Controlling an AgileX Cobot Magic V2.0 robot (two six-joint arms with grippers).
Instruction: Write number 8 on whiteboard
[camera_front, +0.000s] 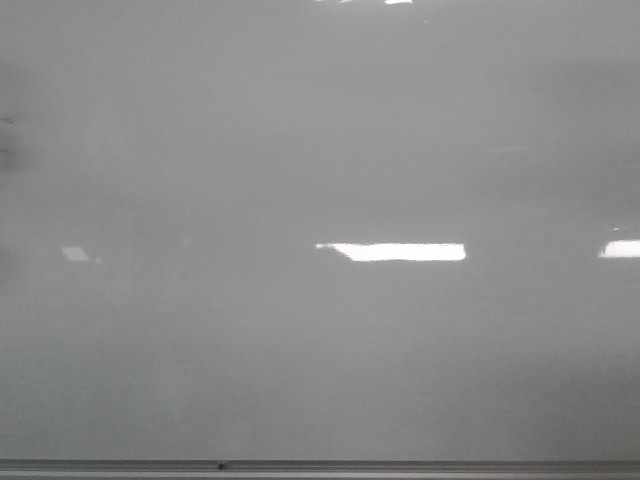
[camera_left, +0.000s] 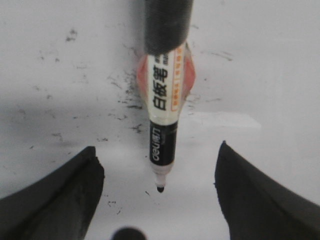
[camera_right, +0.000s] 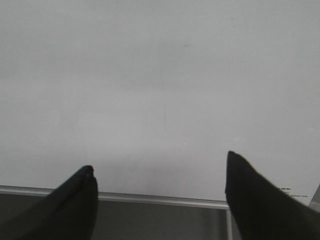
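Note:
The whiteboard (camera_front: 320, 340) fills the front view, and no number 8 shows on it in any view. Neither gripper shows in the front view. In the left wrist view my left gripper (camera_left: 156, 146) has its jaws wide apart. A black and white marker (camera_left: 164, 120) is fixed between them with reddish tape and touches neither finger. Its uncapped tip (camera_left: 160, 189) points at the board (camera_left: 260, 75); I cannot tell if it touches. My right gripper (camera_right: 159, 160) is open and empty over the board's lower edge (camera_right: 160, 198).
Bright rectangular light reflections (camera_front: 400, 251) lie on the board. A thin grey metal frame (camera_front: 320, 466) runs along its bottom. Old black marker specks (camera_left: 125, 97) dot the board near the marker. A dark surface (camera_right: 160, 222) lies below the frame.

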